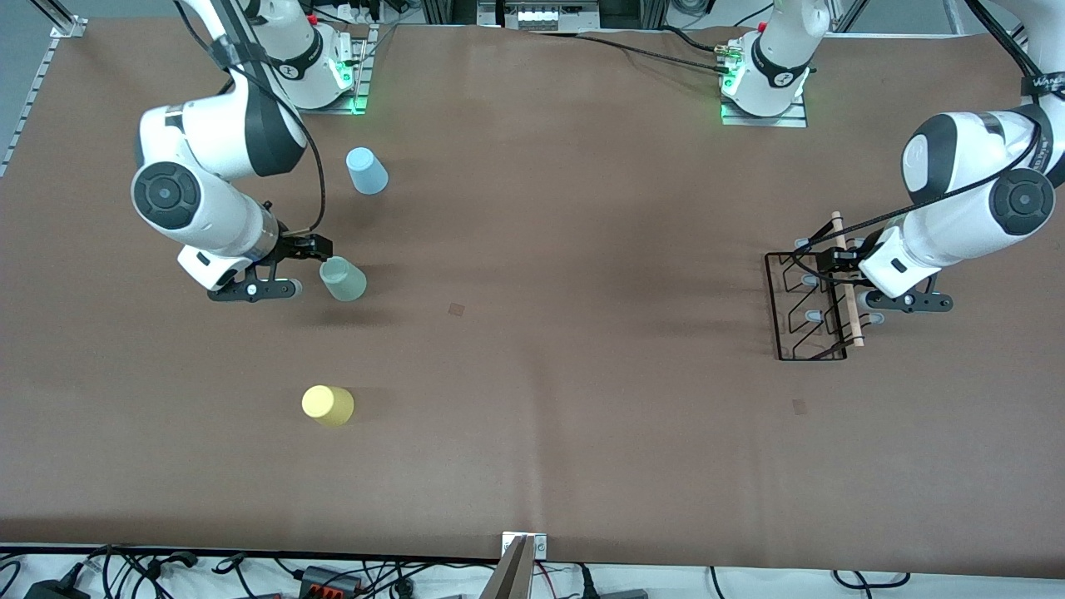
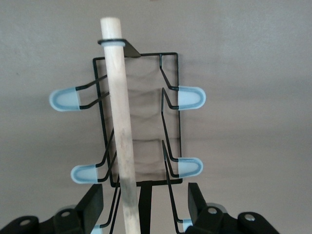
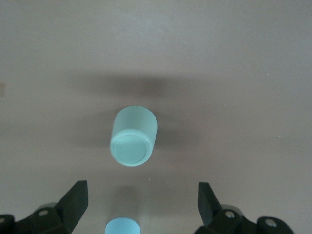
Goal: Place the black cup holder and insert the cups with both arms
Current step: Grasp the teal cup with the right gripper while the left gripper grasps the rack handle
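The black cup holder (image 1: 811,309) stands at the left arm's end of the table, its wooden rod handle (image 1: 847,279) on top. My left gripper (image 1: 839,264) is open just over it. In the left wrist view the rod (image 2: 121,126) and the wires pass between its fingers (image 2: 91,204), untouched, among the capped pegs (image 2: 191,97). My right gripper (image 1: 316,249) is open and empty beside the pale green cup (image 1: 343,279), which stands bottom up ahead of its jaws (image 3: 134,136). The light blue cup (image 1: 366,170) stands farther from the front camera, the yellow cup (image 1: 328,405) nearer.
Both arm bases (image 1: 761,79) stand along the table edge farthest from the front camera. Cables (image 1: 333,574) and a metal bracket (image 1: 524,545) lie at the near edge. Two small dark marks (image 1: 456,309) show on the brown table top.
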{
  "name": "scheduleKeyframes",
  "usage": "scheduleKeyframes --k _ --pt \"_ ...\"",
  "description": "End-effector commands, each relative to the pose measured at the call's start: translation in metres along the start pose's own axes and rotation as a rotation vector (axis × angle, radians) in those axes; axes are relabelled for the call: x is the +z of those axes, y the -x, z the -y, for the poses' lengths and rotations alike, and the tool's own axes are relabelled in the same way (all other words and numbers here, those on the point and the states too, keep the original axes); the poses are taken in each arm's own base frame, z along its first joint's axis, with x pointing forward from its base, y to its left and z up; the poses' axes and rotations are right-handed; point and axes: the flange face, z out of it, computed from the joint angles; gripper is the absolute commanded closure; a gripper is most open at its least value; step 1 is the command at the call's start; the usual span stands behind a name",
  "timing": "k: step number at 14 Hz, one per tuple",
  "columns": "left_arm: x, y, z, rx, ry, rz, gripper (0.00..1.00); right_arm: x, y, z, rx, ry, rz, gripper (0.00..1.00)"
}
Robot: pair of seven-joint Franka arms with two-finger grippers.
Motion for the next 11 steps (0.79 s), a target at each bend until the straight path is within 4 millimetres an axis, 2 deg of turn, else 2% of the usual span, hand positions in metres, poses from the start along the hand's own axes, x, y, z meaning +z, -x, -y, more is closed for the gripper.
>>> scheduleKeyframes --k 1,2,4,7,9,11 --pt "0.011 0.005 0.007 0.013 -0.015 -0.014 0.23 0.029 0.011 -0.004 0.056 0.004 -0.022 0.00" --pt "0.014 0.005 0.012 0.004 -0.013 -0.011 0.31 0.040 0.013 0.000 0.066 -0.002 -0.032 0.00" --pt "0.016 0.003 0.012 0.005 -0.013 -0.008 0.61 0.066 0.013 0.000 0.075 -0.015 -0.051 0.00" --pt "0.022 0.000 0.013 0.000 -0.009 0.012 0.88 0.088 0.003 0.002 0.117 -0.049 -0.066 0.00" --pt "0.017 -0.003 0.007 -0.005 -0.011 0.004 0.99 0.095 0.002 0.008 0.130 -0.068 -0.060 0.00" --pt "-0.008 -0.011 0.000 0.000 -0.009 0.041 0.99 0.096 0.001 0.008 0.133 -0.070 -0.063 0.00"
